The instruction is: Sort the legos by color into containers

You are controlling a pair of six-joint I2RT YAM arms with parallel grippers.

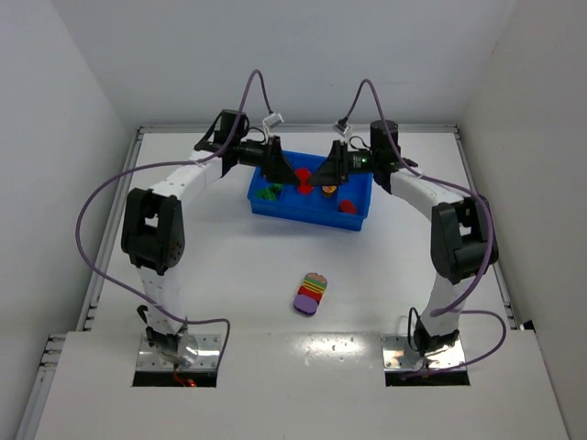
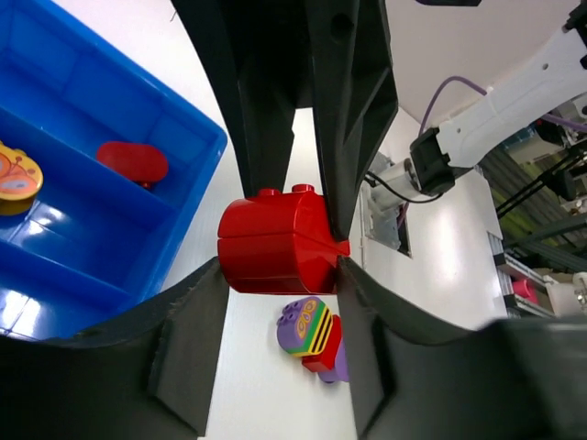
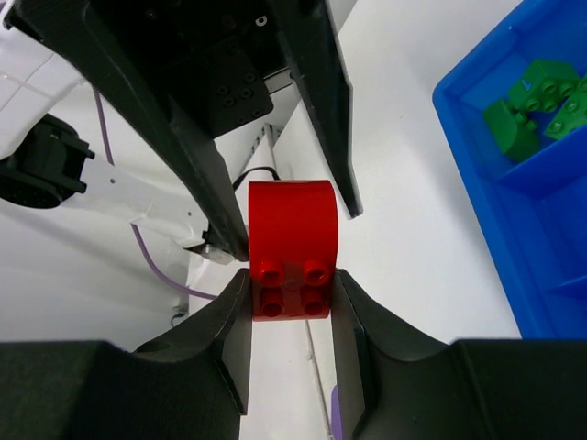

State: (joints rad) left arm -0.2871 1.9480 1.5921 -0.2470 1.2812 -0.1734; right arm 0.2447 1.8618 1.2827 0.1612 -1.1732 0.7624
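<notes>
Red brick [image 2: 275, 243] hangs over the blue tray [image 1: 307, 218], between both arms. On its studded end the right gripper [image 3: 289, 275] is clamped tight. At the other end the left gripper [image 2: 280, 268] is closing on it, fingers on both sides, but not yet gripping it. Green bricks [image 3: 532, 110] lie in the tray's left end compartment, a second red brick [image 2: 133, 162] in the right end one, an orange piece [image 2: 18, 179] in the compartment beside it. A multicoloured clump [image 1: 311, 293] sits on the table [image 1: 229, 275], well apart from the tray

White tabletop [image 1: 229, 266], plain white walls [image 1: 303, 55] on three sides, glossy white near ledge [image 1: 303, 390]
</notes>
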